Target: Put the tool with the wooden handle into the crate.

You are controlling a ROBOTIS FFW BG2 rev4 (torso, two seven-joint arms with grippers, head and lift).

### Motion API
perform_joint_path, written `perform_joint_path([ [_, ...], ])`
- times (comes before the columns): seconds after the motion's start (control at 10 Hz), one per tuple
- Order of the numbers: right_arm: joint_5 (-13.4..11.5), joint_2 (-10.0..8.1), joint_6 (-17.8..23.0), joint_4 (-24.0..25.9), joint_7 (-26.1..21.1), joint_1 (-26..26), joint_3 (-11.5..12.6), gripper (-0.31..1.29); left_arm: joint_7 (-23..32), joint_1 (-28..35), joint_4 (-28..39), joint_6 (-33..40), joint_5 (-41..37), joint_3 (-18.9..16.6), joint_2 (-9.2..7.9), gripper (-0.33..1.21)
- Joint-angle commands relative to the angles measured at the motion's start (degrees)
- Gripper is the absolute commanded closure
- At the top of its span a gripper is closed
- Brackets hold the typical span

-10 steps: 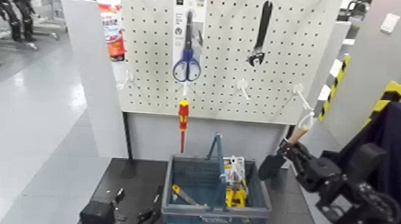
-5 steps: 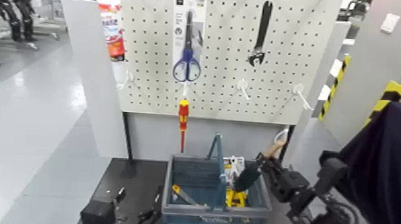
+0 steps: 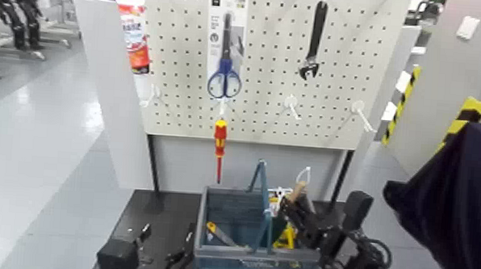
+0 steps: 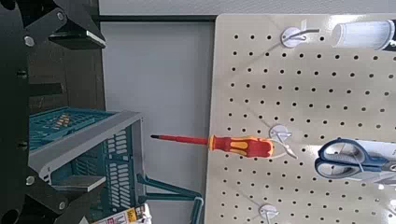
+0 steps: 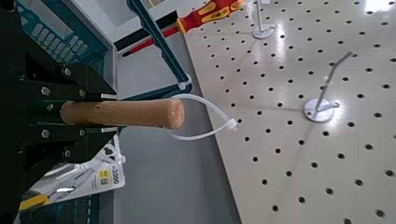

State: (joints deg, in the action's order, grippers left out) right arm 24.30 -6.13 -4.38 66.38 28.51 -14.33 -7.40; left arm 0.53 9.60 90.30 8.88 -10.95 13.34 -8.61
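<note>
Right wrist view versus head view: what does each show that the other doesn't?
Only the right wrist view shows close up the right gripper clamped on the trowel's wooden handle, with its white hanging loop.

Only the head view shows the whole crate, the left gripper low beside it, the blue scissors and the black wrench.

Both show the pegboard, the red-and-yellow screwdriver and the crate's teal handle.

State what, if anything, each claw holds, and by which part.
The right claw grips the hand trowel by its wooden handle, over the crate. The left claw holds nothing visible.
</note>
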Motion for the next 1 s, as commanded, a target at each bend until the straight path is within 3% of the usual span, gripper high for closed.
perform_joint_path([
  [0.1,0.2,-0.11,-1.3,0.5,-0.1,-0.4,-0.7,0.47,0.0,0.0,0.0,0.2,0.0,-0.1,-0.09,0.26],
  [0.2,0.0,-0.11,-1.6,1.3,0.3,-0.3,-0.2,0.13,0.0,0.0,0.0,0.2,0.0,0.0,-0.18,0.26],
  [0.3,-1.6,-0.2,-1.9,3.0,0.4,0.0,0.5,-0.03,0.0,0.0,0.0,0.2,-0.1,0.0,-0.18,0.26],
  [0.7,-8.8,-0.11,-4.8,13.6,-4.2,3.6,4.3,0.0,0.0,0.2,0.0,0.2,-0.1,-0.2,-0.01,0.26],
  [1.0,-13.9,-0.46,-4.3,24.4,-11.6,9.8,5.3,0.03,0.0,0.3,0.0,0.2,-0.1,-0.4,0.26,0.26],
])
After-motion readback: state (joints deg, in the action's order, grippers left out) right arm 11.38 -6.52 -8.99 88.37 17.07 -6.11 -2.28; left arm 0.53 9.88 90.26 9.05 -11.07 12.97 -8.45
